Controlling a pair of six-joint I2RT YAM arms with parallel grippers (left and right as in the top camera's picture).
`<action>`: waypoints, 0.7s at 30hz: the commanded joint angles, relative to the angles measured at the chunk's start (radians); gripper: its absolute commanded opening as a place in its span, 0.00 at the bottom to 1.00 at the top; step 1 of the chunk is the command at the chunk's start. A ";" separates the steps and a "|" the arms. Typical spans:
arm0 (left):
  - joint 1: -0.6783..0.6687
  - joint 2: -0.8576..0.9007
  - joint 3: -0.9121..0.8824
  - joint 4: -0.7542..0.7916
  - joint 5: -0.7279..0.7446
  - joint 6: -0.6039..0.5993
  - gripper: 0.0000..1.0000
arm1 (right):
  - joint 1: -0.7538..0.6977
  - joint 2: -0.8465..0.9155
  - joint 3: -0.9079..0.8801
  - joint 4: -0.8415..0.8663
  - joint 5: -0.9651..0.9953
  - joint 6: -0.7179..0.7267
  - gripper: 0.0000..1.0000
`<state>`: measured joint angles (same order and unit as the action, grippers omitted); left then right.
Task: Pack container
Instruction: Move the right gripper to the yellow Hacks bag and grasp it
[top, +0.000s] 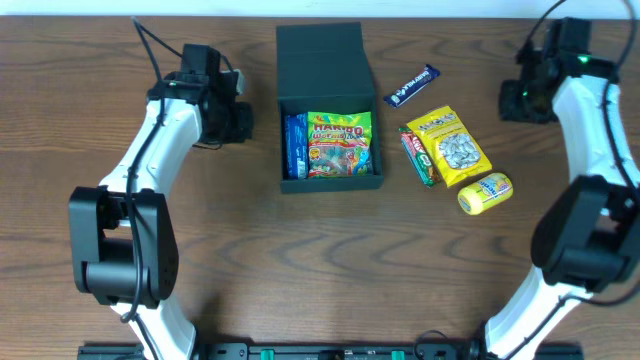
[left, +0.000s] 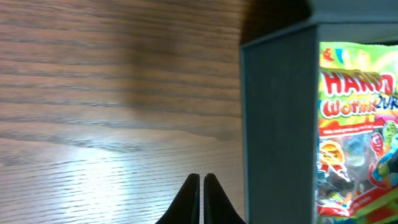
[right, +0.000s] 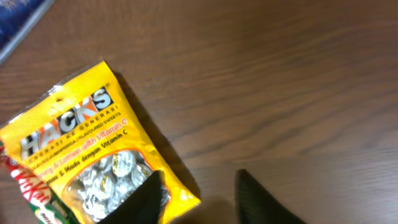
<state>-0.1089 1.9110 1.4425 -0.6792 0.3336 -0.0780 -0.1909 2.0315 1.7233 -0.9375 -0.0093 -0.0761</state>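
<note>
The black container stands open at the table's middle back, its flap lid laid back. Inside lie a Haribo packet and a blue packet. In the left wrist view the container's wall and the Haribo packet fill the right side. My left gripper is shut and empty, just left of the container. My right gripper is open above the table, at the corner of the yellow Hacks bag, not holding it.
Right of the container lie a dark blue bar, the yellow Hacks bag, a red and green bar and a small yellow can. The arms' bases stand at the front corners.
</note>
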 joint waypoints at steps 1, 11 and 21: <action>-0.019 -0.023 0.021 0.000 -0.005 -0.008 0.05 | 0.040 0.037 -0.006 0.000 0.007 -0.038 0.57; -0.032 -0.023 0.021 0.000 -0.005 -0.007 0.06 | 0.138 0.066 -0.007 0.001 0.093 -0.105 0.85; -0.032 -0.023 0.021 -0.001 -0.004 -0.003 0.05 | 0.208 0.089 -0.010 -0.039 0.088 -0.123 0.82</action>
<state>-0.1413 1.9110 1.4425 -0.6792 0.3336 -0.0780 -0.0051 2.1078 1.7172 -0.9672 0.0746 -0.1711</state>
